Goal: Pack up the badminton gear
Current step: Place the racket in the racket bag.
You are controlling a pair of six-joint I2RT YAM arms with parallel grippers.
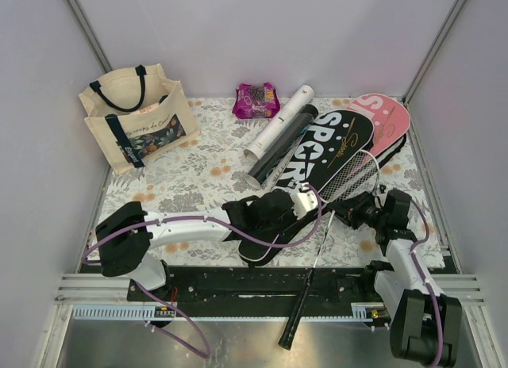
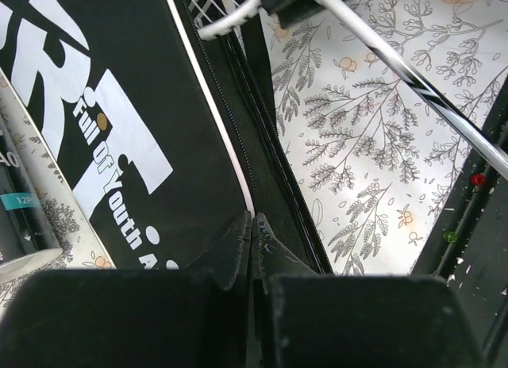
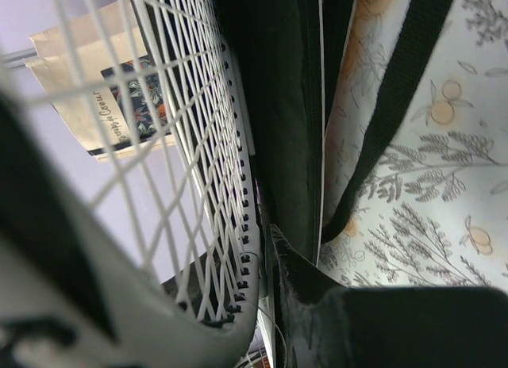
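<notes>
A black "SPORT" racket cover (image 1: pixel 329 146) lies slantwise on the floral cloth, partly over a pink cover (image 1: pixel 385 118). My left gripper (image 1: pixel 274 217) is at the black cover's near end. In the left wrist view it (image 2: pixel 254 221) is shut, with the black cover (image 2: pixel 119 106) and its white-piped edge running in between the tips. A white-framed racket (image 1: pixel 353 176) has its head at the cover's open side, and its shaft (image 1: pixel 317 257) runs down over the near rail. My right gripper (image 1: pixel 355 212) is shut on the head's rim (image 3: pixel 238 225); one black finger (image 3: pixel 317 293) shows.
A white tube (image 1: pixel 278 122) and a black tube (image 1: pixel 282 150) lie left of the covers. The cream tote (image 1: pixel 135 118) stands at back left, with a purple-pink packet (image 1: pixel 255 100) at back centre. The black rail (image 1: pixel 238 285) runs along the near edge. A black strap (image 3: pixel 397 106) lies beside the cover.
</notes>
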